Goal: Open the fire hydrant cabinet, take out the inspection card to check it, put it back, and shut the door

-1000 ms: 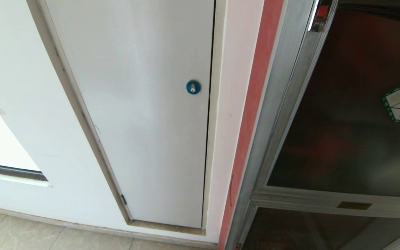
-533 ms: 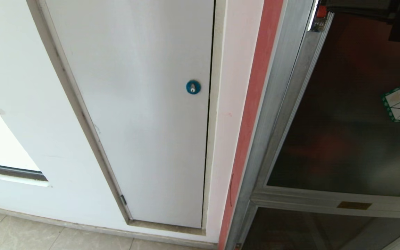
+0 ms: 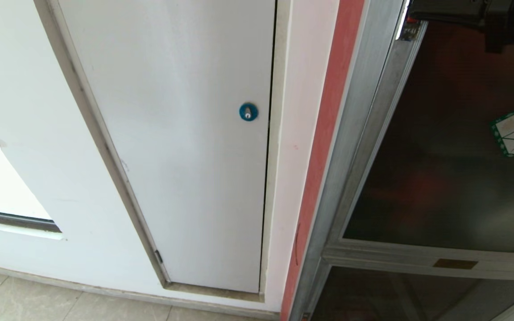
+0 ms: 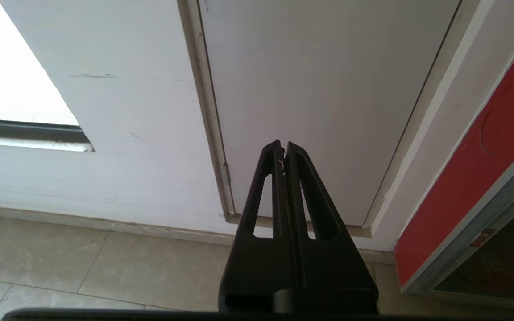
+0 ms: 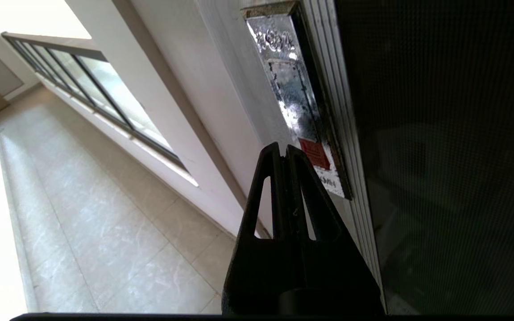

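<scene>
White wall adjoins the door (image 3: 444, 147); right gripper (image 5: 283, 149), jaws pressed together, apparently just beside its red latch (image 5: 314, 153).

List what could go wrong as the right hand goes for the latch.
1. The right hand is shut, its tip close beside the small red latch; it could slide off the chrome plate.
2. The glass door is still closed; a misplaced push could load the glass.
3. The left hand hangs shut, offering no help.
</scene>
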`<state>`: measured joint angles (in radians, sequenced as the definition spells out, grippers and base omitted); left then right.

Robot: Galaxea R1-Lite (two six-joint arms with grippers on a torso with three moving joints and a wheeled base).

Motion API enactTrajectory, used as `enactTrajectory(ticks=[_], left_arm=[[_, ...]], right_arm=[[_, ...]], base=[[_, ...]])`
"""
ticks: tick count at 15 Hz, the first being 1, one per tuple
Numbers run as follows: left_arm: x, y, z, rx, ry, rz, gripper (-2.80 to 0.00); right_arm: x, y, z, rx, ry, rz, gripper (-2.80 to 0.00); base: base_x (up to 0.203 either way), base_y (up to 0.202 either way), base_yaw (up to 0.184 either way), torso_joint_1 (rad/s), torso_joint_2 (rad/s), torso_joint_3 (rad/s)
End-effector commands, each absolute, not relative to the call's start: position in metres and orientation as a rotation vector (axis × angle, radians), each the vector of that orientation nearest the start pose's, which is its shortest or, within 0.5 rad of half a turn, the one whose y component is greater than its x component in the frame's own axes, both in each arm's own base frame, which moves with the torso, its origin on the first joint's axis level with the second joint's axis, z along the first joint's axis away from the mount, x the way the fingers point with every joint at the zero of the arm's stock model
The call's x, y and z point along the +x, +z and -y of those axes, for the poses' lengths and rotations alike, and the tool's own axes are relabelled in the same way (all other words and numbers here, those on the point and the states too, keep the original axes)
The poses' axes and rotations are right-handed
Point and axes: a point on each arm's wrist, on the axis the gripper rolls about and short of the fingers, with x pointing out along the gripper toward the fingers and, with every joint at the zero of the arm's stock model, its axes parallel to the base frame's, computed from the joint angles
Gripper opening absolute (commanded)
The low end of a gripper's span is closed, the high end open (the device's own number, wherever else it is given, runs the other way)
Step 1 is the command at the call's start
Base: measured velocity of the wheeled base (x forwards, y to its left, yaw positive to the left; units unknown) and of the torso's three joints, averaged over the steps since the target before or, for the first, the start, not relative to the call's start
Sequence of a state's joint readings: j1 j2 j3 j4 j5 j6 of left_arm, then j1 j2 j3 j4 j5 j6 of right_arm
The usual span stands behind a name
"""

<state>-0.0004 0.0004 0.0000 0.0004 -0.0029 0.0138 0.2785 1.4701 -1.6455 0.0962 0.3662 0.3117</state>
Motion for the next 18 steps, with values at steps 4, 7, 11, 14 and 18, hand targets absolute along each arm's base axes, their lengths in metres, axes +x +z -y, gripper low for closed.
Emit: enactTrajectory(ticks=[4, 7, 11, 14, 18], left_arm=[[-0.0227, 0.0751, 0.0000, 0.014, -0.004, -0.001, -2.80], [-0.0227, 0.0752, 0.0001, 0.015, -0.003, -0.001, -2.80], [-0.0228, 0.0754, 0.0001, 0.014, -0.003, 0.000, -2.80], [-0.0228, 0.0755, 0.0001, 0.015, -0.003, 0.000, -2.80], [-0.0228, 0.0755, 0.0000, 0.014, -0.004, 0.000, -2.80]], right_arm=[[0.2262, 0.4104, -0.0727, 0.300, 0.626, -0.024, -2.80], [0.2276, 0.4097, -0.0724, 0.303, 0.610, -0.026, -2.80], [0.2285, 0.4071, -0.0718, 0.306, 0.587, -0.033, -2.80], [0.2272, 0.4063, -0.0714, 0.322, 0.585, -0.040, -2.80], [0.2251, 0.4049, -0.0704, 0.329, 0.583, -0.045, -2.80]], base=[[0.000, 0.000, 0.000, 0.000, 0.00, 0.000], [0.000, 0.000, 0.000, 0.000, 0.00, 0.000], [0.000, 0.000, 0.000, 0.000, 0.00, 0.000], [0.000, 0.000, 0.000, 0.000, 0.00, 0.000], [0.000, 0.000, 0.000, 0.000, 0.00, 0.000]])
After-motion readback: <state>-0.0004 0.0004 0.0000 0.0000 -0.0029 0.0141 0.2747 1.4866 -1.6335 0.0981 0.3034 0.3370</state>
